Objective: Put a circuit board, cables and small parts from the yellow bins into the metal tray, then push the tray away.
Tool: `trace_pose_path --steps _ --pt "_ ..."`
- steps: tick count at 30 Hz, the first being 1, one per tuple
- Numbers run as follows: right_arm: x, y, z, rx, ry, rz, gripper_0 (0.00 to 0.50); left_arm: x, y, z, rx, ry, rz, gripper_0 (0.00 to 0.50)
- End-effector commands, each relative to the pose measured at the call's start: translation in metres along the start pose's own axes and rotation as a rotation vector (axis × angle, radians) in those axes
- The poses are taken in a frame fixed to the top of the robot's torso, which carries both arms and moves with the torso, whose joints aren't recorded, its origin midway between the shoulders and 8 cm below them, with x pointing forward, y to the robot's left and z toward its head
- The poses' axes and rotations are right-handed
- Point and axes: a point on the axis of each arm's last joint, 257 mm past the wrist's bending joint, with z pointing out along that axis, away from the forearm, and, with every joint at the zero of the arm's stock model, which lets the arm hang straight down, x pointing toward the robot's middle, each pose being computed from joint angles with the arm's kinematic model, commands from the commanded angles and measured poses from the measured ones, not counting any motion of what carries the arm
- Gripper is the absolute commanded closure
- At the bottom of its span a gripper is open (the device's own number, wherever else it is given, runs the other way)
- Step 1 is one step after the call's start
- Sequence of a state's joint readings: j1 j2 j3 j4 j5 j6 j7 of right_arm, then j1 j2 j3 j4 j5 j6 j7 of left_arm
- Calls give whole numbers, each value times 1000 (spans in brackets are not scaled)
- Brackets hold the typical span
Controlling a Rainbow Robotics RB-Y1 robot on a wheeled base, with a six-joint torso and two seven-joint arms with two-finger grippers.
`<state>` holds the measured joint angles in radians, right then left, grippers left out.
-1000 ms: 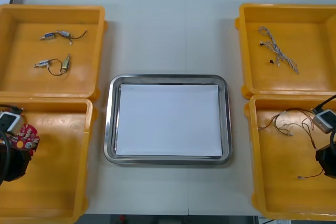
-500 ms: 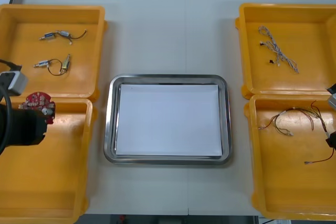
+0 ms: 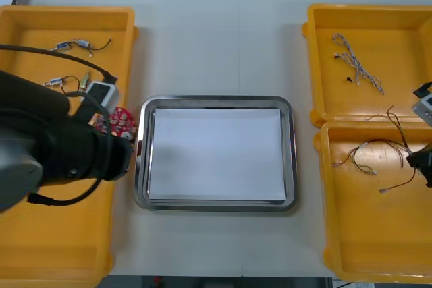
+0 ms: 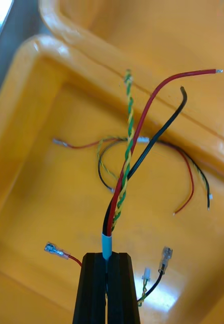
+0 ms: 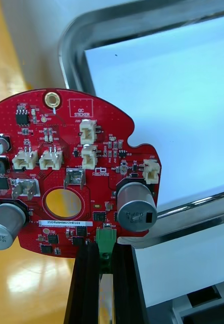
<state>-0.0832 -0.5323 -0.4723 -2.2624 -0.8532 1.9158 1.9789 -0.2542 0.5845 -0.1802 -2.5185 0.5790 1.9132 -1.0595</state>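
Note:
My left gripper [image 5: 100, 249] is shut on the lower edge of a round red circuit board [image 5: 71, 172]. In the front view that board [image 3: 117, 120] hangs over the inner wall of the left bins, just left of the metal tray [image 3: 216, 101]. The tray's rim [image 5: 74, 45] and white inside lie right behind the board. My right gripper [image 4: 107, 255] is shut on a bundle of red, black and yellow-green cables [image 4: 126, 167]. At the table's right edge, the right gripper [image 3: 421, 160] holds it above the near right bin [image 3: 378, 241].
More loose cables [image 3: 361, 155] lie in the near right bin. A blue and white twisted cable [image 3: 358, 65] rests in the far right bin. Small metal parts [image 3: 74, 46] lie in the far left bin. My left arm covers much of the near left bin [image 3: 61, 247].
My left arm has swung right and away from the near left bin with the board, up to the tray's left rim. The right gripper has lifted its cable bundle slightly.

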Motion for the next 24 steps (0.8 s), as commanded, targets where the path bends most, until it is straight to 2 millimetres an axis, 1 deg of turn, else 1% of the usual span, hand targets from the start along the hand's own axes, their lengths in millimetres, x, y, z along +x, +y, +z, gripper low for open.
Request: trace_pose_path --steps 1,2,4,6,8,11,13,16,20,24 --pt "-46 15 -20 -10 -89 -100 500 -10 -29 0 -4 -38 -78 500" --pt "-48 18 -20 -14 -91 -114 500 -9 -32 1 -1 -34 -80 500" --pt "-54 31 -19 -35 -90 -165 500 -4 -38 5 7 -18 -73 500" --pt "-57 41 -19 -38 -89 -204 500 -1 -41 8 9 -7 -70 500" --pt "-60 47 -22 -28 -88 -242 500 0 -46 12 10 0 -64 500" --pt "-61 56 -25 -14 -88 -291 500 -2 -56 24 14 3 -58 500" --pt "-62 57 -30 9 -90 -312 500 -5 -67 36 21 2 -56 500" --pt "-63 55 -33 27 -93 -321 500 -10 -79 48 37 5 -54 500" --pt "-62 51 -32 45 -87 -310 500 -12 -92 56 41 17 -40 500" --pt "-62 45 -33 64 -83 -300 500 -8 -101 63 47 41 -16 500"
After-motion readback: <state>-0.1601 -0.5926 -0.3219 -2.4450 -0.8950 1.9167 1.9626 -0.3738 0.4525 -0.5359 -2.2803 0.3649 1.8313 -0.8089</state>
